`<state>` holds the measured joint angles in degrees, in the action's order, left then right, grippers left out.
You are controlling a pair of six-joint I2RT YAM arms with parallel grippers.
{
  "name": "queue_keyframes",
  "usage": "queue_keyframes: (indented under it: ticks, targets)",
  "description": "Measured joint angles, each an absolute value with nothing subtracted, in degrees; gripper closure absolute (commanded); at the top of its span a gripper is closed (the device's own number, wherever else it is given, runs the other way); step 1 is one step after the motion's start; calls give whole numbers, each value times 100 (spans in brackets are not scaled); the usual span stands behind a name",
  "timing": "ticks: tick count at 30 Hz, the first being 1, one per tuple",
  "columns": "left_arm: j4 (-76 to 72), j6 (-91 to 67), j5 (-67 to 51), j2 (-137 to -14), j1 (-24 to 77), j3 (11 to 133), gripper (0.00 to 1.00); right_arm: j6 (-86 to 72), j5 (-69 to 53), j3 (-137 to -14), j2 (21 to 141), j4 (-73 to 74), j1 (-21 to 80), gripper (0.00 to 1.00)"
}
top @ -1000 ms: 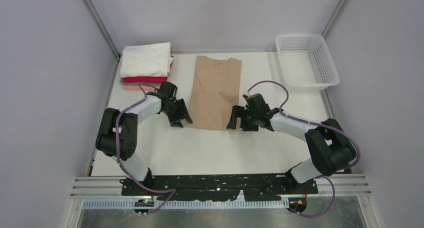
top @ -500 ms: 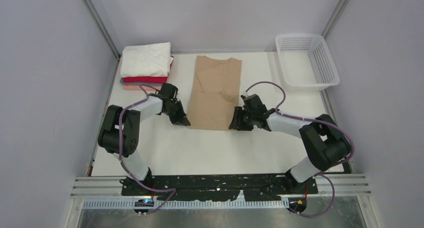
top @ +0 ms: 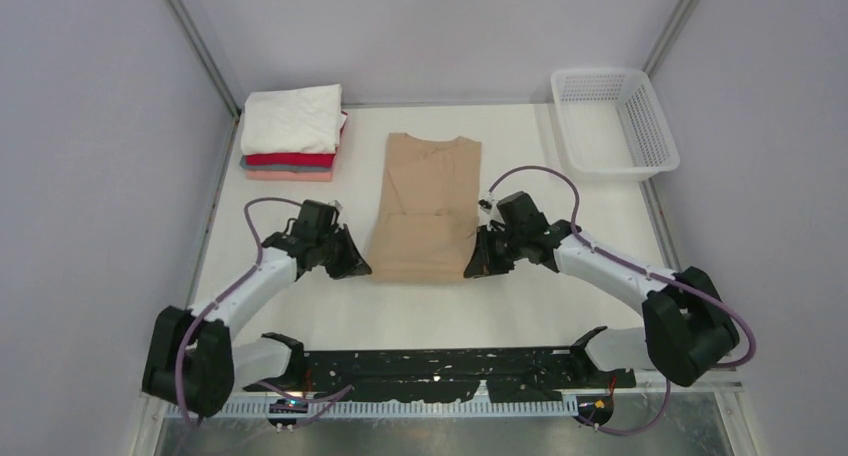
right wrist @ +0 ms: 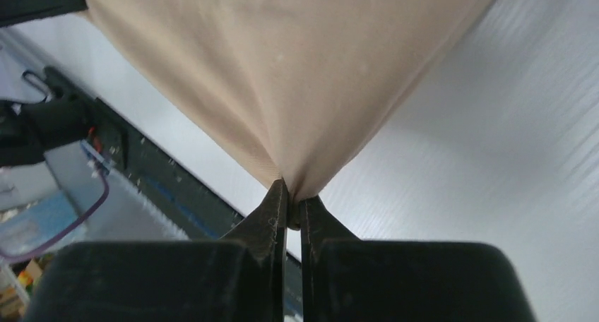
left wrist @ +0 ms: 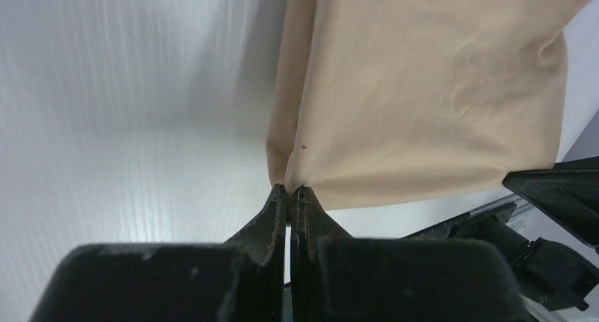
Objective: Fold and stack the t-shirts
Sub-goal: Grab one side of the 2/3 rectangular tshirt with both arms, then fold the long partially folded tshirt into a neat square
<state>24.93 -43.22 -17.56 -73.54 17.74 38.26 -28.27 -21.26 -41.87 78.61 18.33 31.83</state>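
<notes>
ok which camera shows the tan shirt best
The top external view: it shows the whole tan t-shirt, collar to hem, with both near corners gripped. The left wrist view shows only part of it, with the near corner pinched by the left gripper; the right wrist view shows only part of it, with the corner held by the right gripper.

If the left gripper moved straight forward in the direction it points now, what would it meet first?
The tan t-shirt: the left gripper is already shut on its corner, so it would push into that cloth, probably bunching it.
</notes>
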Motion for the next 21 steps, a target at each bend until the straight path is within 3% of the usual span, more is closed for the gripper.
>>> queue_keyframes:
  ticks: [11, 16, 21]
  targets:
    - [4130, -4589, -1302, -3531, 2250, 3553, 100, -2508, -4447, -4383, 6372, 3765, 3269, 94]
    - [4471, -4595, -1304, -3173, 2255, 4001, 100, -2416, -5120, -4729, 6106, 4158, 3264, 95]
    - [4289, -4486, -1308, -3647, 2255, 4359, 100, -2359, -5269, -4939, 6077, 4357, 3083, 95]
